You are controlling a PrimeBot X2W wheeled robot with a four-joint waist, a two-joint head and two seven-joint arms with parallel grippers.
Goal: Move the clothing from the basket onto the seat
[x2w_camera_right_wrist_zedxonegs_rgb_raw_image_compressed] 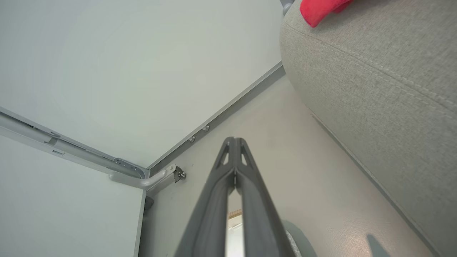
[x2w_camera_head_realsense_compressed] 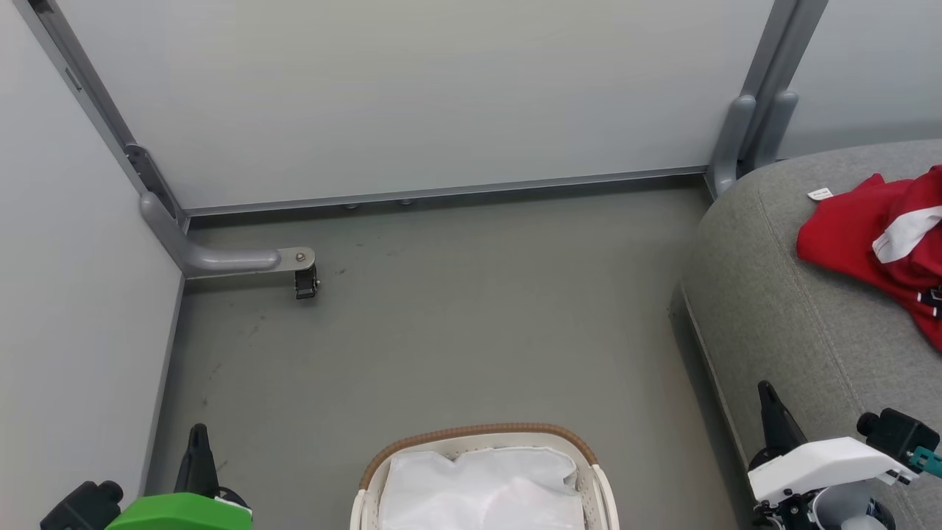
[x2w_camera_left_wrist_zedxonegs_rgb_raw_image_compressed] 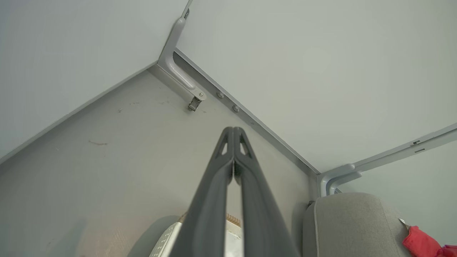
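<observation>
Red clothing (x2w_camera_head_realsense_compressed: 846, 235) on a grey seat (x2w_camera_head_realsense_compressed: 780, 324).
The basket (x2w_camera_head_realsense_compressed: 478, 430) was white and perforated, with a brown woven-look rim and a plain white liner (x2w_camera_head_realsense_compressed: 482, 489). Right of the basket, the seat's fabric was mid-grey; the clothing was bright red with a white stripe. Beyond the basket, the floor (x2w_camera_head_realsense_compressed: 471, 309) was dull grey and the wall panels (x2w_camera_head_realsense_compressed: 412, 96) pale grey.
</observation>
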